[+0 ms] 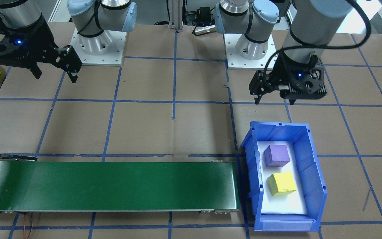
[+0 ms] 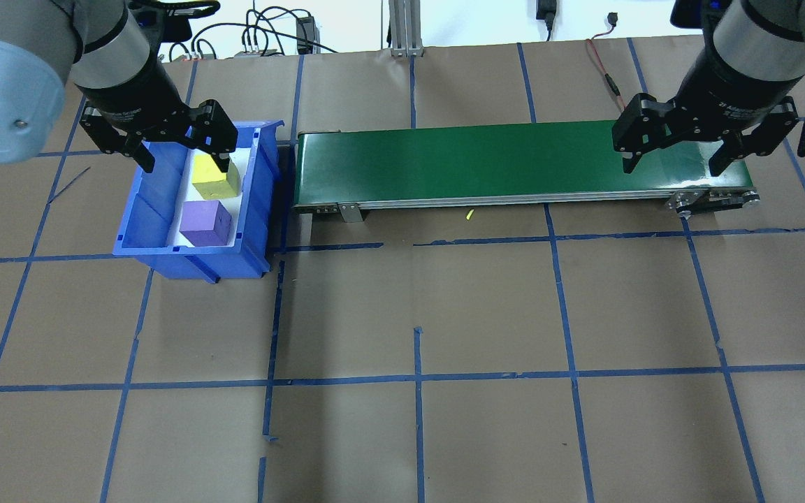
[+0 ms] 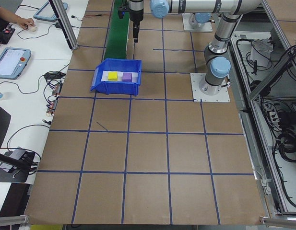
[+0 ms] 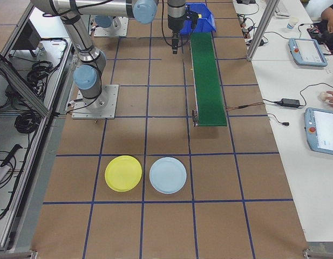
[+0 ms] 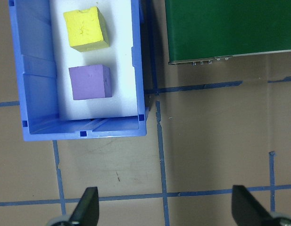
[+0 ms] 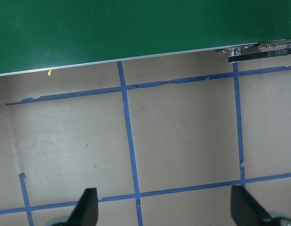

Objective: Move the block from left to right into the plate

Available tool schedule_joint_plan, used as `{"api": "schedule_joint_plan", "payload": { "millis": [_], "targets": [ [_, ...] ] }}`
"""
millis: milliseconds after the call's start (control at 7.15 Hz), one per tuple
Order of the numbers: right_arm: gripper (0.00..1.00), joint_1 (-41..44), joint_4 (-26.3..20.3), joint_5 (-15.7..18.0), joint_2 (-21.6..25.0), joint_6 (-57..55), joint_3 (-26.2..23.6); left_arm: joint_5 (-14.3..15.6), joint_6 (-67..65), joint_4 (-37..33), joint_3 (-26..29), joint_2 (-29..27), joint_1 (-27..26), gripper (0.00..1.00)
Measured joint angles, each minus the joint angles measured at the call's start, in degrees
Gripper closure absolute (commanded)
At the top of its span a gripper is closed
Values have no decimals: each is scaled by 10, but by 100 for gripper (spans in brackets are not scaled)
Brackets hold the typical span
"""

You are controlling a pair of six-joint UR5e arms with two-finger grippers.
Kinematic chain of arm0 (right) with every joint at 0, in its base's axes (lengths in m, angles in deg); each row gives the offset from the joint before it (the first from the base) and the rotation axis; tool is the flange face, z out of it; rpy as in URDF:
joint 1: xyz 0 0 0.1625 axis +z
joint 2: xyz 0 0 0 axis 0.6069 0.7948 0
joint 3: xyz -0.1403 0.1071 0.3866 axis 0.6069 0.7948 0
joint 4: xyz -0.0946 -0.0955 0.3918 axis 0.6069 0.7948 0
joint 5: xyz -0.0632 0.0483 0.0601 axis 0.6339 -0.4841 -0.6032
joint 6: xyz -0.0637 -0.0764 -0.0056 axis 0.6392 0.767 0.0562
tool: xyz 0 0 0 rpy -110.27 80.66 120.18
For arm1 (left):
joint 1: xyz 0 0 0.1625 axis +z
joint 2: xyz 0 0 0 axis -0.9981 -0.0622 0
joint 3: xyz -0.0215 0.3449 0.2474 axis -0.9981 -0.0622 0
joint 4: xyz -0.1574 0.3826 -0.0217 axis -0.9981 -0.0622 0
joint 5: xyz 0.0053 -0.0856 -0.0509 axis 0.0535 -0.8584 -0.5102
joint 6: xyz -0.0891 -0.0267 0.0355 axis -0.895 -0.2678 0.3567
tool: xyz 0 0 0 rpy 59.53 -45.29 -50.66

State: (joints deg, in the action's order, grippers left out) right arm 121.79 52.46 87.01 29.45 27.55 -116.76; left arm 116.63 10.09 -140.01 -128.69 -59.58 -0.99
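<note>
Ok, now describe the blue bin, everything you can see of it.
The blue plastic bin is an open-topped rectangular storage bin with ribbed walls and one lower, lipped end. It sits upright on the brown paper-covered table, close beside one end of the green conveyor belt, on the robot's left side. A white liner covers its floor. Two cubes rest on that liner, apart from each other: a purple cube and a yellow cube. Nothing grips it; the left pincer hangs open above.

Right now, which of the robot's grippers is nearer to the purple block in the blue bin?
Left. The left gripper hangs open over the blue bin holding the purple block; the right gripper is open at the green conveyor's far end.
</note>
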Motion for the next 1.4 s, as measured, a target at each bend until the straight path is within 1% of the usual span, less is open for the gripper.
{"api": "schedule_joint_plan", "payload": {
  "millis": [280, 559, 978, 1398],
  "targets": [
    [0, 0, 0, 0, 0, -1, 0, -12, 14, 59, 3, -78, 43, 0],
    [0, 0, 0, 0, 0, -1, 0, -12, 28, 100, -9, -132, 68, 0],
    [0, 0, 0, 0, 0, -1, 0, -10, 32, 138, -51, -166, 79, 1],
    [0, 0, 0, 0, 0, -1, 0, -9, 37, 171, -85, -186, 83, 82]
  ]
}}
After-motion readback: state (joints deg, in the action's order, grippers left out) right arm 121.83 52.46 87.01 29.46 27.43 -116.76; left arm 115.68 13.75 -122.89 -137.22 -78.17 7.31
